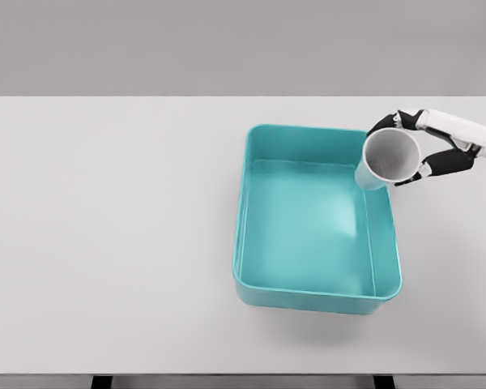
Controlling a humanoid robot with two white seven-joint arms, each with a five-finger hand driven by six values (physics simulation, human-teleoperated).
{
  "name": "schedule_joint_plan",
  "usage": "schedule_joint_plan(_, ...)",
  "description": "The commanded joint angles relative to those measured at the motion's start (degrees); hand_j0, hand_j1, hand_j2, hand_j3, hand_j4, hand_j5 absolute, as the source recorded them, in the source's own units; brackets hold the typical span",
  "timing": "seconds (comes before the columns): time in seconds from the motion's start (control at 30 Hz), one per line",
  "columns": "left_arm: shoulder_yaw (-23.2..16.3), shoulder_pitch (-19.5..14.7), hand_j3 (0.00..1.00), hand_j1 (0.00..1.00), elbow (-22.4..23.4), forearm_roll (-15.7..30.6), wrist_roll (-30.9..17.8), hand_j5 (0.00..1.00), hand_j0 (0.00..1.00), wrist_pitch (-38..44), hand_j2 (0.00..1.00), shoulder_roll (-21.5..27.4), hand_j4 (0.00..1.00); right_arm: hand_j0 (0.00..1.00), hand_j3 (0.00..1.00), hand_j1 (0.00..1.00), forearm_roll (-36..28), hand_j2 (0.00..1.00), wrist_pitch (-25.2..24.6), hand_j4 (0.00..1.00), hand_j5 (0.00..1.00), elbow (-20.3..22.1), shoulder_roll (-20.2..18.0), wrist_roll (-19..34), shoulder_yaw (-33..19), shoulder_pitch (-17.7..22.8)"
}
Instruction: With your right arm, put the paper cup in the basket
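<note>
A white paper cup hangs tilted over the far right corner of the teal basket, its open mouth facing me. My right hand comes in from the right edge and is shut on the cup, black fingers wrapped around its rim and side. The cup's lower part overlaps the basket's right wall; whether it touches the wall I cannot tell. The basket is a rectangular teal tub standing on the white table, with nothing else inside it. My left arm does not show.
The white table spreads wide to the left of the basket and in front of it. Its front edge runs along the bottom of the picture, and a grey wall stands behind.
</note>
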State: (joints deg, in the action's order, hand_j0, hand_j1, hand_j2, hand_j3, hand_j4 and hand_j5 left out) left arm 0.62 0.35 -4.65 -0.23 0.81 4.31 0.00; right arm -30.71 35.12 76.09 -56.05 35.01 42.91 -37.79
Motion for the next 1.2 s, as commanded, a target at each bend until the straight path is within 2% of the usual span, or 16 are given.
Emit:
schedule_joint_plan(0.0,0.0,0.0,1.00,1.00,0.0,0.1,0.0,1.00,1.00,0.0,1.00,0.0,1.00,0.64,0.64,0.64,3.3,0.64,-0.1,0.64,0.64,0.0,0.8,0.0,0.8,0.0)
schedule_joint_plan(0.1,0.0,0.0,1.00,1.00,0.0,0.0,0.0,1.00,1.00,0.0,1.00,0.0,1.00,0.65,0.65,0.65,10.9,0.65,-0.1,0.65,0.65,-0.1,1.6,-0.4,1.7,-1.8)
schedule_joint_plan(0.17,0.0,0.0,1.00,1.00,0.0,0.0,0.0,1.00,1.00,0.0,1.00,0.0,1.00,0.74,0.74,0.74,19.0,0.74,-0.1,0.74,0.74,-0.2,1.6,-7.9,2.1,-2.6)
schedule_joint_plan(0.3,0.0,0.0,1.00,1.00,0.0,0.1,0.0,1.00,1.00,0.0,1.00,0.0,1.00,0.74,0.74,0.74,26.7,0.74,-0.1,0.74,0.74,-0.2,3.0,-13.6,3.7,-4.7)
schedule_joint_plan(0.43,0.0,0.0,1.00,1.00,0.1,0.0,0.0,1.00,1.00,0.0,1.00,0.0,1.00,0.75,0.75,0.75,34.2,0.75,-0.1,0.75,0.75,-0.2,4.5,-22.3,5.1,-6.4)
schedule_joint_plan(0.47,0.0,0.0,1.00,1.00,0.0,0.1,0.0,1.00,1.00,0.0,1.00,0.0,1.00,0.80,0.80,0.80,34.4,0.80,-0.1,0.80,0.80,-0.2,4.5,-22.4,5.3,-6.7)
schedule_joint_plan(0.5,0.0,0.0,1.00,1.00,0.0,0.1,0.0,1.00,1.00,0.0,1.00,0.0,1.00,1.00,1.00,1.00,34.5,1.00,-0.1,1.00,1.00,-0.2,4.4,-22.4,5.3,-7.1)
schedule_joint_plan(0.6,0.0,0.0,1.00,1.00,0.0,0.0,0.0,1.00,1.00,0.0,1.00,0.0,1.00,1.00,1.00,1.00,34.3,1.00,-0.1,1.00,1.00,-0.3,2.4,-22.4,5.3,-10.0)
schedule_joint_plan(0.67,0.0,0.0,1.00,1.00,0.0,0.1,0.0,1.00,1.00,0.0,1.00,0.0,1.00,1.00,1.00,1.00,34.3,1.00,-0.1,1.00,1.00,-0.3,-4.2,-22.4,5.4,-11.3)
schedule_joint_plan(0.7,0.0,0.0,1.00,1.00,0.0,0.1,0.0,1.00,1.00,0.0,1.00,0.0,1.00,1.00,1.00,1.00,34.4,1.00,-0.1,1.00,1.00,-0.3,-5.0,-22.4,5.5,-11.3)
schedule_joint_plan(0.87,0.0,0.0,1.00,1.00,0.0,0.1,0.0,1.00,1.00,0.0,1.00,0.0,1.00,1.00,1.00,1.00,34.6,1.00,-0.1,1.00,1.00,-0.4,-5.6,-22.4,7.9,-10.8)
schedule_joint_plan(0.97,0.0,0.0,1.00,1.00,0.0,0.0,0.0,1.00,1.00,0.0,1.00,0.0,1.00,1.00,1.00,1.00,35.0,1.00,-0.1,1.00,1.00,0.0,-6.4,-21.8,9.1,-8.6)
schedule_joint_plan(1.07,0.0,0.0,1.00,1.00,0.0,0.0,0.0,1.00,1.00,0.0,1.00,0.0,1.00,1.00,1.00,1.00,41.2,1.00,-0.1,1.00,1.00,1.5,-6.5,-21.6,10.4,-9.1)
schedule_joint_plan(1.17,0.0,0.0,1.00,1.00,0.0,0.0,0.0,1.00,1.00,0.0,1.00,0.0,1.00,1.00,1.00,1.00,41.3,1.00,-0.1,1.00,1.00,1.8,-6.4,-21.6,10.1,-9.4)
